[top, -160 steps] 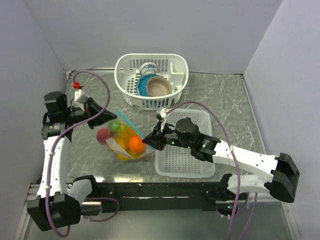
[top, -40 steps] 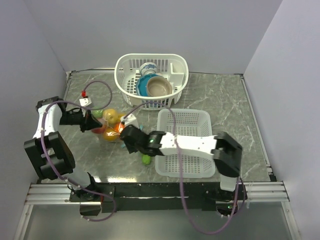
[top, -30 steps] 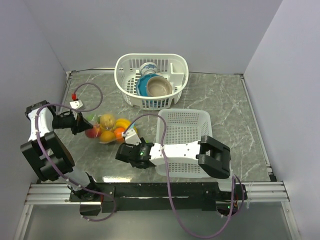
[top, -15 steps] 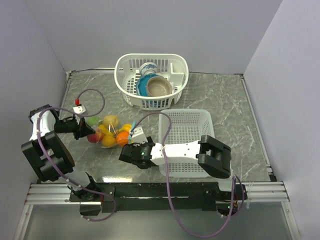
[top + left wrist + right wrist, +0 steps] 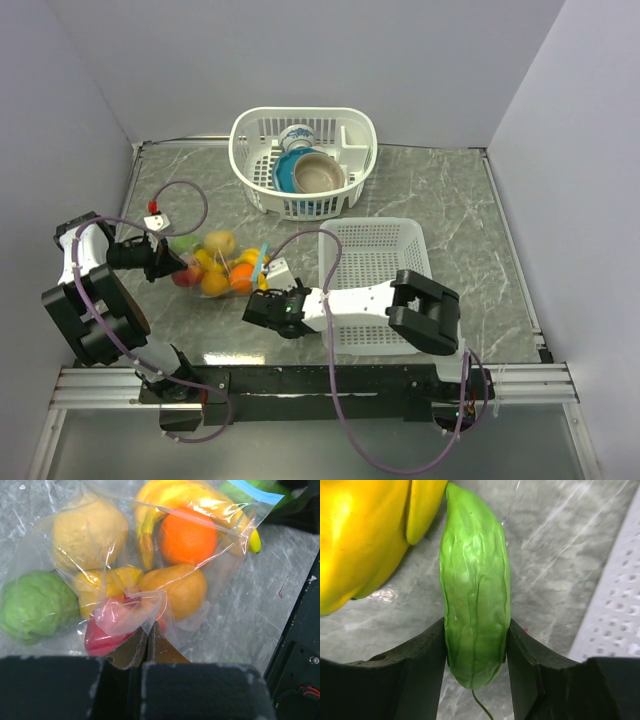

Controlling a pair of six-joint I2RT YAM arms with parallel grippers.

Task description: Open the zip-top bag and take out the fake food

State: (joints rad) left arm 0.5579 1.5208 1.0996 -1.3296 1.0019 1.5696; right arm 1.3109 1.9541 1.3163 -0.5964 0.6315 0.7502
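The clear zip-top bag point(image 5: 218, 266) lies on the table with its teal zip strip point(image 5: 260, 494) toward the right arm. My left gripper point(image 5: 147, 636) is shut on the bag's bottom corner, pinching the plastic. Inside the bag are fake food pieces: an orange point(image 5: 186, 537), a banana point(image 5: 180, 497), a green lump point(image 5: 35, 605) and a red piece point(image 5: 102, 637). My right gripper point(image 5: 476, 640) sits low by the bag's mouth. Both its fingers point(image 5: 425, 652) press the sides of a long green fake food piece point(image 5: 475, 600) lying on the table beside the banana point(image 5: 365, 535).
A round white basket point(image 5: 250, 130) with bowls and a cup stands at the back. A rectangular white basket point(image 5: 375, 270) sits right of the bag, its edge close to my right gripper point(image 5: 272, 306). Walls close in the left, back and right sides.
The right gripper's jaws have narrowed onto the long green piece. The left gripper still holds the bag corner and has shifted slightly, with the bag settling a little toward the left.
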